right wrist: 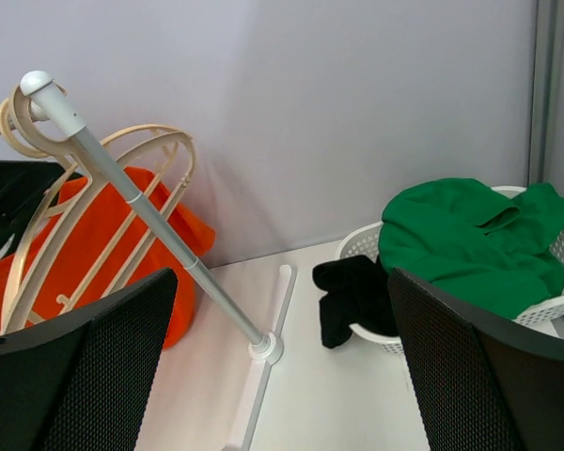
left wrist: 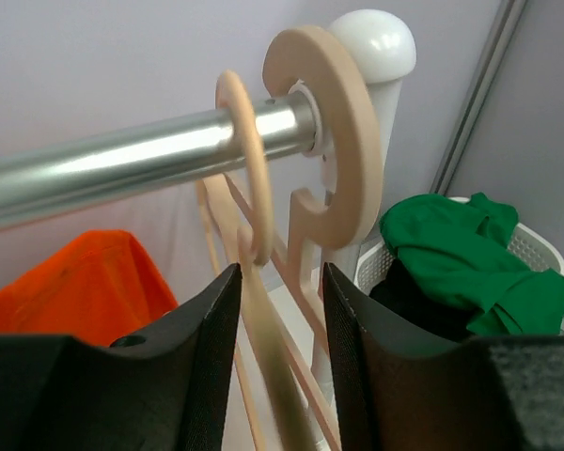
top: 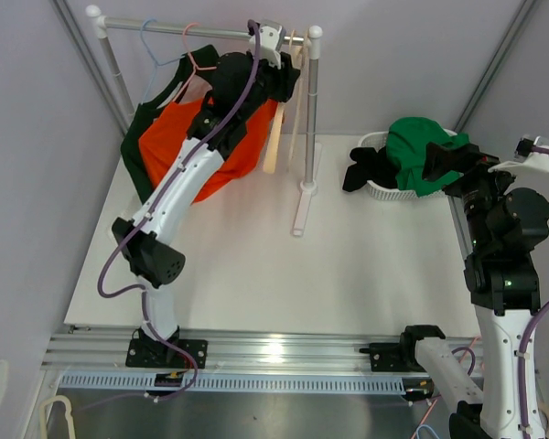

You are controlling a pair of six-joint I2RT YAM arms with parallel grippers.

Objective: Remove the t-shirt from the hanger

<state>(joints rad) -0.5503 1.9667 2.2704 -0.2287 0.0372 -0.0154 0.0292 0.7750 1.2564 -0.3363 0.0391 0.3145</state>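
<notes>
– Noting the left gripper (left wrist: 282,282) up at the rail (left wrist: 122,160): jaws parted, a bare wooden hanger (left wrist: 256,202) passing between the fingers with a gap on either side. Nothing pinched. Why there?

– Looks like a let-go. That hanger carries no cloth and sits at the post end with another bare one, probably parked clear of the garments.

– Task item?

– The orange t-shirt (top: 165,137) hangs from the rail under the left arm, apparently on a pink wire hanger (top: 199,62). Not off yet, by my reading.

– And the green t-shirt (top: 416,151)?

– Heaped in the white laundry basket (top: 384,190), with a black garment (top: 361,169) spilling over the rim. That is likely the drop point.

– Right gripper (right wrist: 282,291)?

– Spread wide, empty, hovering by the basket. My guess is it waits to receive.
</notes>
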